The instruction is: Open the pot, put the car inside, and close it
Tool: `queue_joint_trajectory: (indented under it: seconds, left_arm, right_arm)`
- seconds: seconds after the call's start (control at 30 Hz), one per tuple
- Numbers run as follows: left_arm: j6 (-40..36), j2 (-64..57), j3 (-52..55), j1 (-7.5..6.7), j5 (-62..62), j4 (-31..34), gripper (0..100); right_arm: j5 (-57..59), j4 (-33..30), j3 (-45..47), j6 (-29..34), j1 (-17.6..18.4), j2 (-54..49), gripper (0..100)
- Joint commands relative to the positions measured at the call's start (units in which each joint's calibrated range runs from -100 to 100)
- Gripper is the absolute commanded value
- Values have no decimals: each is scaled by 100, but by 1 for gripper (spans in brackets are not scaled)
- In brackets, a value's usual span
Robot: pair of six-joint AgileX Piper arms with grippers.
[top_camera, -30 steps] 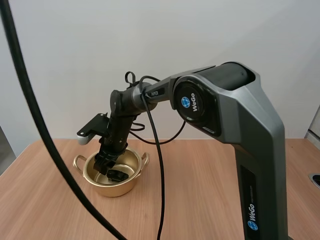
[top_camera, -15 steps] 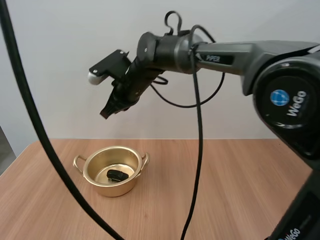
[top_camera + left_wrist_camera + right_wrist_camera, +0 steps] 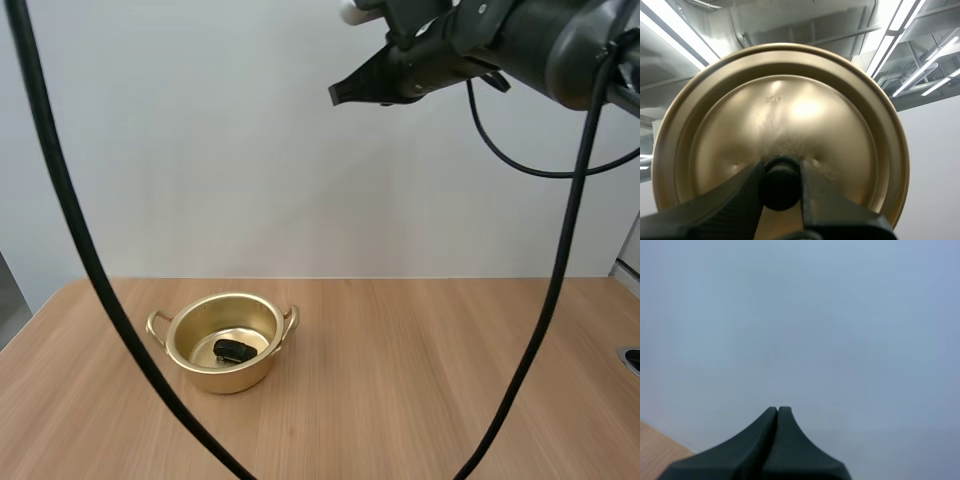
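The pot (image 3: 222, 342) stands uncovered at the bench's (image 3: 430, 380) 9 o'clock side, car (image 3: 233, 351) inside. Left gripper (image 3: 781, 172) pinches the lid (image 3: 790, 115) by its knob (image 3: 781, 187). Right gripper (image 3: 340, 94) closed on nothing, high up. Remaining: fit the lid.

Gold pot (image 3: 225, 380) open, upright; black car (image 3: 233, 350) inside; lid (image 3: 790, 110) in left gripper (image 3: 781, 170).

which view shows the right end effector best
The right wrist view: the right end effector is close, its fingers pressed together as one dark wedge. The high view gives it side-on, high above the table. The left wrist view faces the lid.
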Motion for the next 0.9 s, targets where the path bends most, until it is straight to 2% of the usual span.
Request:
queue_joint_trajectory:
  seconds: [0.0,0.23,0.43,0.47,0.6,0.73,0.87]
  left_arm:
    - [-14,60,8,3,-9,-1,0]
    - [-34,118,385,3,-88,-50,0]
    - [-247,-107,1248,3,-427,-50,0]
    - [-247,-271,1662,3,-827,-50,0]
    - [-215,-709,2674,3,-1164,-65,0]
    - [-27,-1185,3841,-4,-1700,-84,0]
    - [364,-1874,5356,-4,-2853,-88,0]
  right_arm:
    - [-757,-9,523,2,-367,-448,0]
    - [-2768,570,2246,2,-421,-1349,0]
    - [-3814,631,3515,2,-421,-1719,0]
    - [-3975,631,3737,2,-421,-1736,0]
    - [-4300,631,4275,2,-421,-1736,0]
    - [-4605,931,4510,2,-421,-1755,0]
    - [-4748,945,4596,2,-421,-1865,0]
